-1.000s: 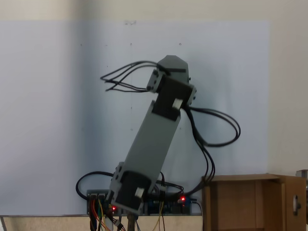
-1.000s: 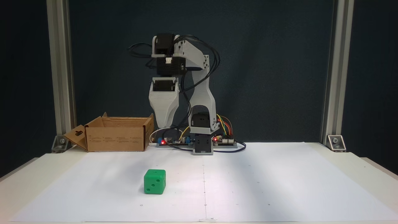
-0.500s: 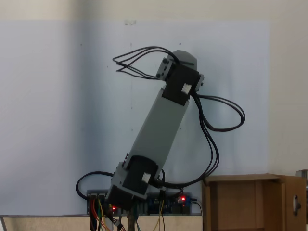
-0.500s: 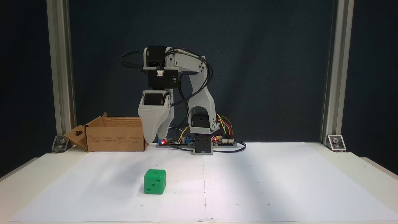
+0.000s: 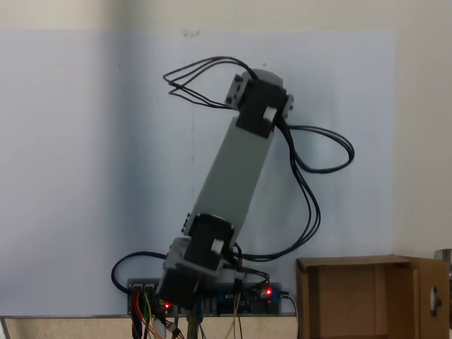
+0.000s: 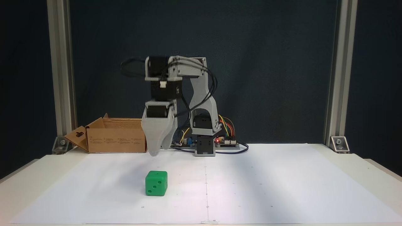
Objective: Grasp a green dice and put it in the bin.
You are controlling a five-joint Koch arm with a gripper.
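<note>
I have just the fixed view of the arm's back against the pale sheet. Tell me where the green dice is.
Observer: The green dice sits on the white paper, hidden from that fixed camera by the arm.
Operator: Give me the gripper against it.
Observer: The gripper points down, above and behind the dice, not touching it. It is blurred, but it is slightly open.
Operator: Report the bin against the dice.
Observer: The bin stands at the back of the table, to the right of the gripper in that view. It is well apart from the dice, and its top is open.
</note>
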